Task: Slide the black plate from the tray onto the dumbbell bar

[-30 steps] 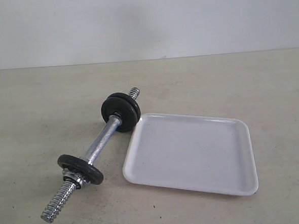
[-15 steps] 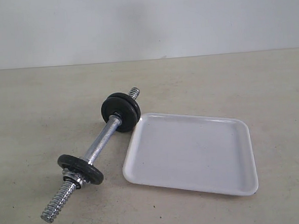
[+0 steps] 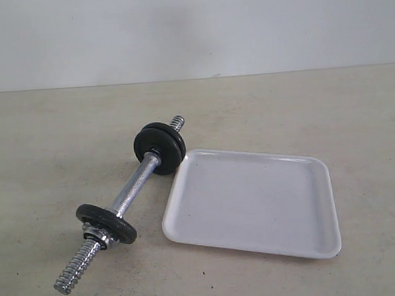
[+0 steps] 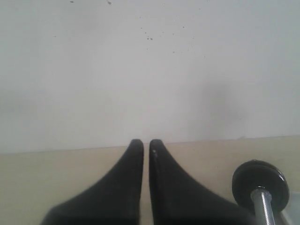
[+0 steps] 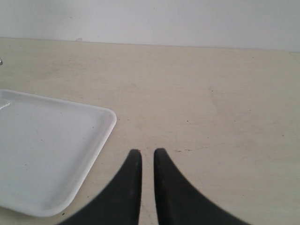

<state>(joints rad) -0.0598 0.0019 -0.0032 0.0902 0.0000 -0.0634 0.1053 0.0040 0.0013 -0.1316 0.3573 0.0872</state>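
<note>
Beige tabletop [image 3: 42, 130], black plates [image 3: 165, 144] on chrome bar [image 3: 134, 188]

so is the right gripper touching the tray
Apart. The exterior view shows the whole tray with no gripper on or near it. In the right wrist view, bare table lies between the right gripper tips and the tray's rim.

Tray [image 3: 254, 205] glossy white plastic; dumbbell bar [image 3: 134, 188] shiny chrome, threaded ends; table [image 3: 63, 143] matt beige.
</note>
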